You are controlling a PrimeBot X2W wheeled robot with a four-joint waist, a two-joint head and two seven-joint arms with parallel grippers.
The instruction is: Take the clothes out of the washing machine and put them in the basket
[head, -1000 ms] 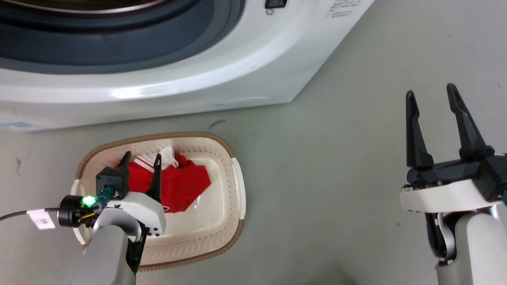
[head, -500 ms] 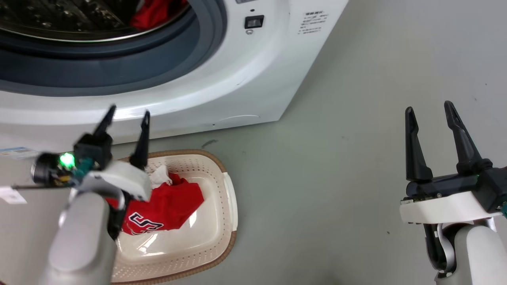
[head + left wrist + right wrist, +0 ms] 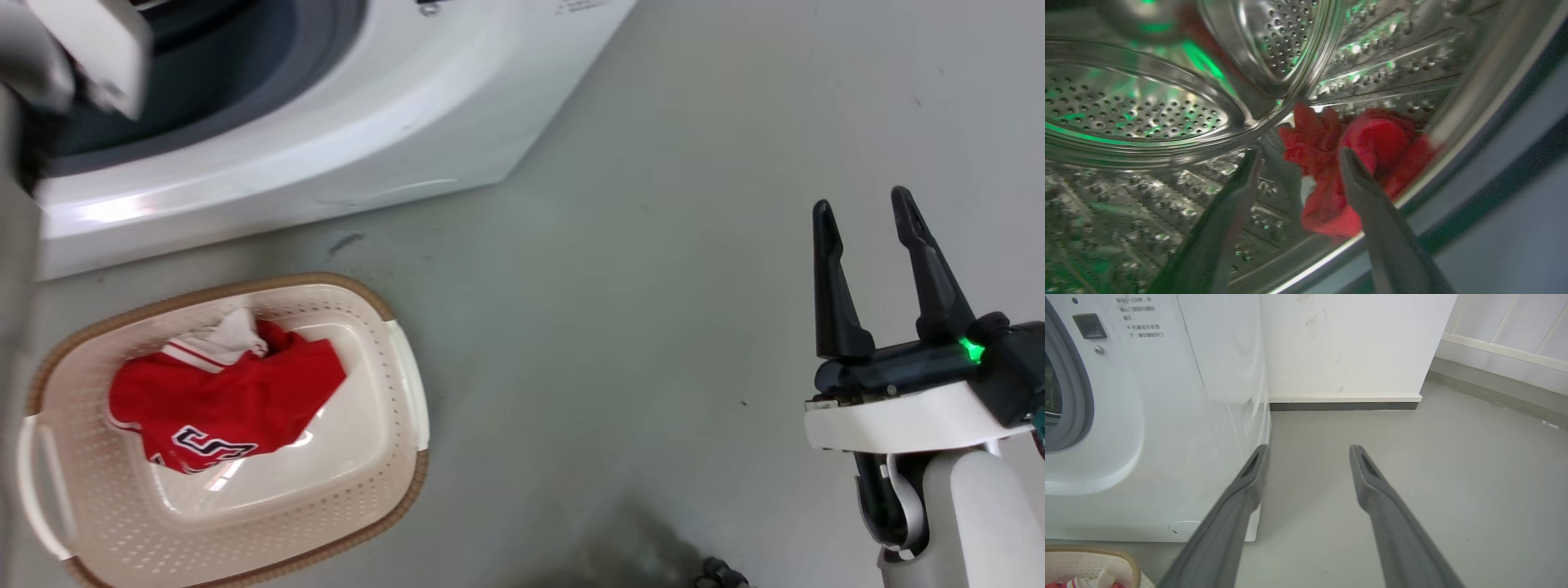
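A red jersey (image 3: 220, 400) with dark lettering lies in the cream basket (image 3: 400, 457) on the floor before the white washing machine (image 3: 343, 131). In the left wrist view, my left gripper (image 3: 1298, 157) is open inside the steel drum (image 3: 1139, 106), its fingers pointing at a bunched red garment (image 3: 1372, 147) against the drum's rim, not touching it. A blurred part of the left arm (image 3: 90, 41) shows at the porthole in the head view. My right gripper (image 3: 864, 212) hangs open and empty over bare floor, right of the machine.
Grey floor (image 3: 653, 245) spreads right of the washer. A white wall with a dark skirting (image 3: 1343, 406) stands behind the machine. The basket's brown rim (image 3: 1106, 551) shows at the right wrist view's lower left corner.
The left arm rose from over the basket and went into the drum, leaving the jersey in the basket. The head camera turned, shifting the washer and basket leftward. The right gripper stayed open.
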